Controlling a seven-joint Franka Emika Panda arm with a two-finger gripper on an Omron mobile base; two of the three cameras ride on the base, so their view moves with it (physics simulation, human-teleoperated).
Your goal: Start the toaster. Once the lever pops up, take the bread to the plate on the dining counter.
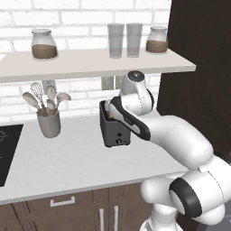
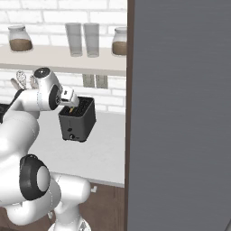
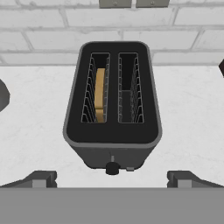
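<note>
Gripper [image 3: 112, 178] fingertips stand wide apart, holding nothing, directly above the toaster's [image 3: 112, 100] front edge. Below and ahead, the bread [image 3: 100, 94] sits upright in the left slot. Knob [image 3: 112, 168] lies between the fingertips, low on the front face.

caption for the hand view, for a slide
Open pincer above the toaster, bread in its left slot.

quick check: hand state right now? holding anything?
Hand: open, holding nothing, poised above the toaster; the bread sits in one slot.
</note>
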